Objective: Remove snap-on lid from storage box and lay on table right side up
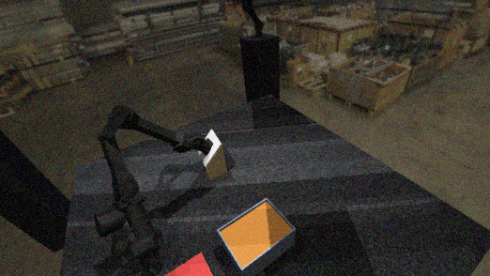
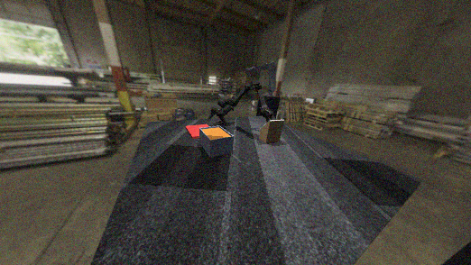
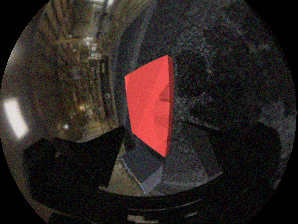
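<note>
The storage box [image 1: 274,254] [image 2: 217,147] [image 3: 143,164] stands upright on the table with its top open, its orange inside showing. The red lid [image 1: 194,268] [image 2: 197,131] [image 3: 145,102] lies beside the box, apart from it, and looks flat on the table. Its smooth red face shows, with a thin side edge in the wrist view; part of it is cut off in the top view. My gripper [image 3: 154,127] is wide open, one finger to each side of the lid in the wrist view, with nothing held. How high the fingertips stand over the lid is hard to tell.
The arm's base end is at a brown block [image 1: 217,164] [image 2: 272,132] with a white top, away from the box. The arm arches from there to the lid side. A black pillar [image 1: 260,68] stands at the table's far edge. Dark shadows lie across the table.
</note>
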`<act>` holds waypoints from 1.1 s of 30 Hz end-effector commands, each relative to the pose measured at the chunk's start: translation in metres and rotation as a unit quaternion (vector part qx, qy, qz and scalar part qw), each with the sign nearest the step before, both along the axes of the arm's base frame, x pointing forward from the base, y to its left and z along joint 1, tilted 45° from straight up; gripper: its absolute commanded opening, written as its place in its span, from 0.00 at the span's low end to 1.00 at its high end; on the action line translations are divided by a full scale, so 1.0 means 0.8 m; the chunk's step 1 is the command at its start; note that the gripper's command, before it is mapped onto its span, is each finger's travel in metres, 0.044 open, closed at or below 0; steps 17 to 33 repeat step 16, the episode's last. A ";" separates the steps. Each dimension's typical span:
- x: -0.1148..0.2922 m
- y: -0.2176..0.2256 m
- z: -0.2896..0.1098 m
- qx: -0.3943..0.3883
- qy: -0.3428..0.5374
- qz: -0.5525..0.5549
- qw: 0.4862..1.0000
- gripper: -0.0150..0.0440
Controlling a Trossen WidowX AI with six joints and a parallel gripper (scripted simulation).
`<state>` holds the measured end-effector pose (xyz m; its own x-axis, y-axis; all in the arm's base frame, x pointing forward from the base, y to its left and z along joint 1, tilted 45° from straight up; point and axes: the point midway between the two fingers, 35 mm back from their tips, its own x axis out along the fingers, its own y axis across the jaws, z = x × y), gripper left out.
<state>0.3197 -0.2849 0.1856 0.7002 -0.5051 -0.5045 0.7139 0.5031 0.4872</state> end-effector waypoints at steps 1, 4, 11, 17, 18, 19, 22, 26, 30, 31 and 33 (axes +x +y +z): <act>-0.011 0.002 -0.001 0.000 0.002 0.003 1.000 1.00; -0.019 0.003 0.000 0.000 0.002 0.003 1.000 1.00; -0.036 0.004 0.001 0.000 0.003 0.003 1.000 1.00; -0.048 0.004 0.002 -0.001 0.003 0.003 1.000 1.00; -0.048 0.004 0.002 -0.001 0.003 0.003 1.000 1.00; -0.048 0.004 0.002 -0.001 0.003 0.003 1.000 1.00; -0.048 0.004 0.002 -0.001 0.003 0.003 1.000 1.00; -0.048 0.004 0.002 -0.001 0.003 0.003 1.000 1.00; -0.048 0.004 0.002 -0.001 0.003 0.003 1.000 1.00; -0.048 0.004 0.002 -0.001 0.003 0.003 1.000 1.00; -0.048 0.004 0.002 -0.001 0.003 0.003 1.000 1.00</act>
